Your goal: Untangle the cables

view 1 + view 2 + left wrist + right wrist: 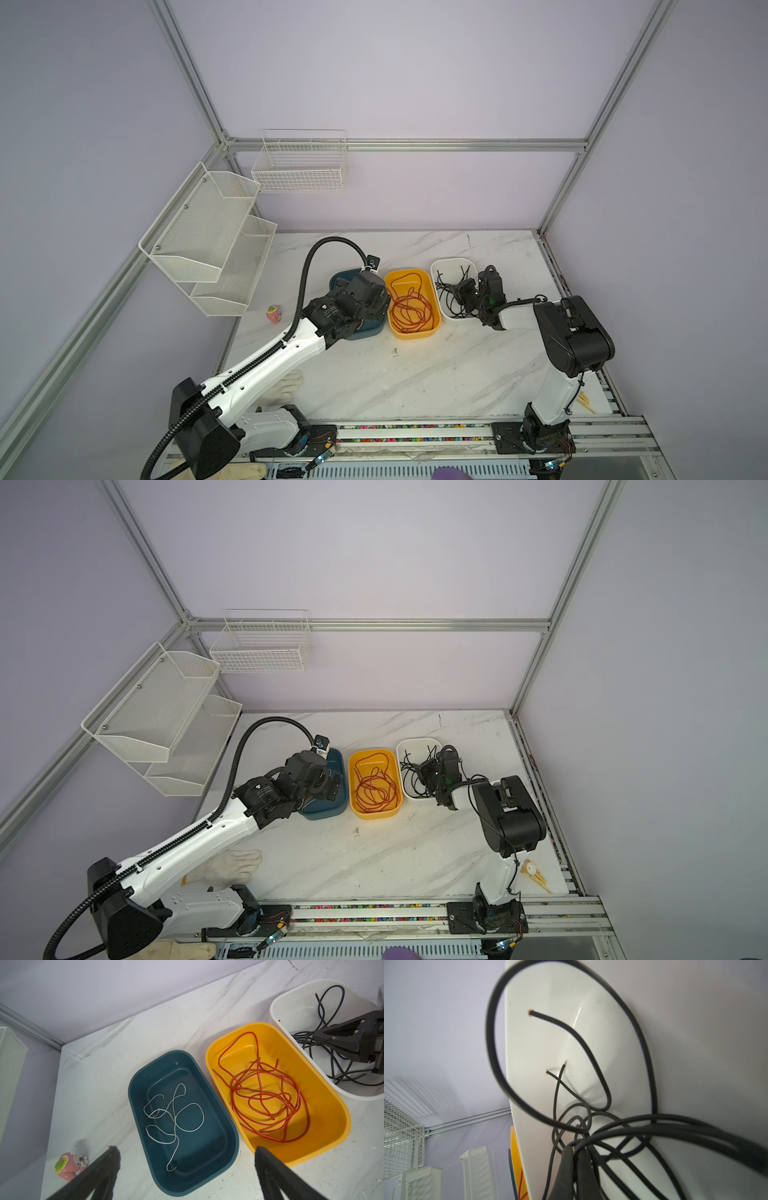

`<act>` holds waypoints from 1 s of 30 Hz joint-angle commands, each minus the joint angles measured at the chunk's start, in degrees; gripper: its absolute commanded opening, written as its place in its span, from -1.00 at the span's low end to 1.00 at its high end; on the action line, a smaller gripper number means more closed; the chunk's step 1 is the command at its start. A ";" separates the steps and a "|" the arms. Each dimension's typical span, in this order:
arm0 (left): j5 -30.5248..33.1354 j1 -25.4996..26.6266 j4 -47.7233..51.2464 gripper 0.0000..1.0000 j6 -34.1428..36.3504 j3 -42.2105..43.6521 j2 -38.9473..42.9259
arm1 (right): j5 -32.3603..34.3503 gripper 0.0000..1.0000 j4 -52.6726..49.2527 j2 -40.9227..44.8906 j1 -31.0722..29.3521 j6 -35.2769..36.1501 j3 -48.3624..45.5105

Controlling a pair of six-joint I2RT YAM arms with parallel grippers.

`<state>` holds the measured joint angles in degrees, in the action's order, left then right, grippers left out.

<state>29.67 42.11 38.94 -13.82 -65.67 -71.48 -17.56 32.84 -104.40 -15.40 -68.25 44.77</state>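
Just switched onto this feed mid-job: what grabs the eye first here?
Three bins stand side by side, one colour each: the white cable in the teal bin, the orange cable in the yellow bin, the black cables in the white bin. The right gripper is shut among the black cables; the left gripper hangs open above the teal bin.

Both top views look down from high above the front edge of the desk (415, 374), sharing nearly everything. The left wrist camera looks down close on three tubs (216, 1142); the right one sits pressed against black cables (491, 1047) in the white tub (542, 1043).
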 commanded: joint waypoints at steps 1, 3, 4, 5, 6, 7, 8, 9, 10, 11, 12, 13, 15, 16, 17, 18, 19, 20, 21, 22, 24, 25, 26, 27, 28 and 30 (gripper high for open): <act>-0.50 -0.30 -0.46 1.00 0.81 1.01 -0.27 | 1.08 -1.00 -4.34 -0.82 -0.23 1.39 2.23; -0.67 -0.32 -0.31 1.00 0.77 0.97 -0.33 | 1.15 -1.00 -5.08 -0.63 -0.18 1.82 2.98; -0.67 -0.24 -0.28 1.00 0.82 0.89 -0.35 | 1.18 -1.00 -5.59 -0.48 -0.23 1.93 3.40; -0.71 -0.29 -0.24 1.00 0.82 0.89 -0.47 | 1.33 -1.00 -6.25 -0.37 -0.21 2.36 3.77; -0.75 -0.31 -0.18 1.00 0.82 0.89 -0.46 | 1.39 -1.00 -7.03 -0.24 -0.24 3.00 4.14; -0.75 -0.35 -0.11 1.00 0.82 0.87 -0.41 | 1.18 -1.00 -7.49 0.00 -0.22 3.22 4.50; -0.83 -0.28 -0.13 1.00 0.82 0.89 -0.43 | 0.97 -1.00 -7.76 0.14 -0.20 3.36 4.77; -0.84 -0.29 -0.14 1.00 0.82 0.87 -0.41 | 0.78 -0.96 -8.26 0.52 -0.17 3.70 5.09; -0.89 -0.29 -0.04 1.00 0.82 0.81 -0.48 | 0.68 -0.87 -9.06 0.96 -0.21 4.01 5.52; -0.92 -0.35 -0.01 1.00 0.82 0.74 -0.51 | 0.77 -0.78 -9.85 1.54 -0.16 4.25 5.84; -1.01 -0.31 0.00 1.00 0.82 0.72 -0.51 | 0.99 -0.70 -10.77 2.44 -0.21 5.07 6.23; -1.02 -0.36 0.04 1.00 0.82 0.71 -0.57 | 1.25 -0.66 -11.87 3.40 -0.21 5.76 6.69; -1.11 -0.35 0.09 1.00 0.82 0.63 -0.59 | 2.06 -0.61 -14.23 5.40 -0.19 7.16 7.62; -1.19 -0.41 0.10 1.00 0.85 0.51 -0.64 | 2.42 -0.59 -15.46 6.46 -0.23 7.82 8.00; -1.19 -0.36 0.24 1.00 0.90 0.52 -0.59 | 2.74 -0.56 -16.38 7.53 -0.23 8.24 8.20; -1.19 -0.36 0.22 1.00 0.90 0.54 -0.59 | 3.34 -0.50 -17.26 8.71 -0.16 8.52 8.30; -1.19 -0.36 0.33 1.00 0.90 0.50 -0.52 | 3.89 -0.43 -17.98 9.78 -0.16 8.78 8.19; -1.18 -0.33 0.30 1.00 0.90 0.52 -0.50 | 4.34 -0.39 -18.57 10.78 -0.16 9.07 8.17; -1.28 -0.36 0.34 1.00 0.90 0.51 -0.43 | 4.72 -0.34 -19.47 11.79 -0.23 9.48 8.36; -1.28 -0.36 0.30 1.00 0.90 0.46 -0.41 | 4.81 -0.30 -20.30 12.72 -0.24 9.82 8.46; -1.28 -0.37 0.35 1.00 0.90 0.45 -0.42 | 4.43 -0.26 -21.16 14.15 -0.16 10.43 8.56; -1.28 -0.36 0.35 1.00 0.90 0.41 -0.45 | 4.54 -0.23 -21.77 14.85 -0.18 10.73 8.58; -1.34 -0.36 0.33 1.00 0.90 0.45 -0.43 | 4.72 -0.20 -22.25 15.53 -0.24 11.00 8.63; -1.41 -0.36 0.35 1.00 0.90 0.45 -0.50 | 4.61 -0.17 -22.62 16.06 -0.24 11.18 8.53; -1.53 -0.36 0.39 1.00 0.90 0.38 -0.50 | 4.33 -0.15 -22.72 16.34 -0.18 11.36 8.40; -1.52 -0.36 0.44 1.00 0.90 0.37 -0.50 | 3.43 -0.11 -22.91 16.60 -0.17 11.77 8.39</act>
<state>28.64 42.02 39.31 -13.82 -65.67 -72.20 -14.13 12.80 -88.64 -15.42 -57.71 52.93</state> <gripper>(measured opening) 0.999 0.439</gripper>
